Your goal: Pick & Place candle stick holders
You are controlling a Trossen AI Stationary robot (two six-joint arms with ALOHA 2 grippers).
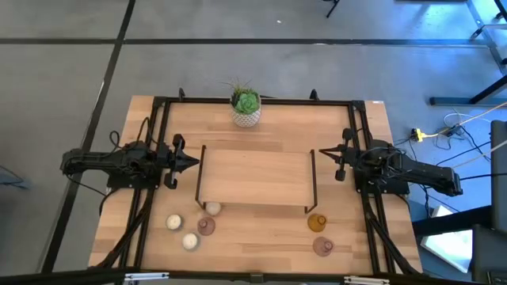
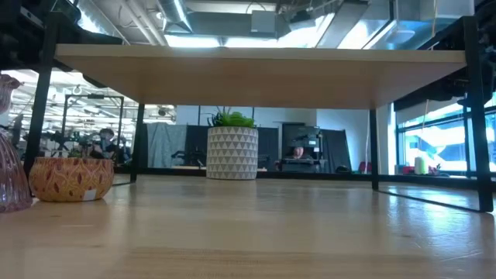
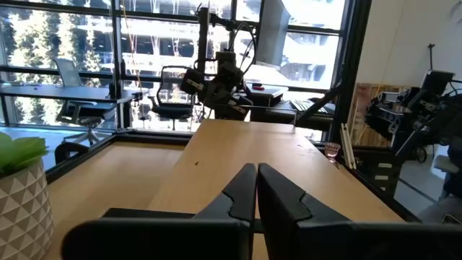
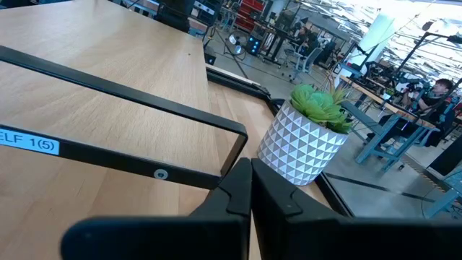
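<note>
Both arms wait beside the shelf (image 1: pixel 255 176), left gripper (image 1: pixel 192 162) and right gripper (image 1: pixel 322 153) pinched together; candle holders (image 1: pixel 205 226) sit near.

In the low view we see the dusty-pink glass vase-like holder (image 2: pixel 9 147) cut off by the frame edge, and in the high view the low cream-white round holder (image 1: pixel 212 208) sits partly under the raised wooden shelf (image 1: pixel 255 176).
</note>
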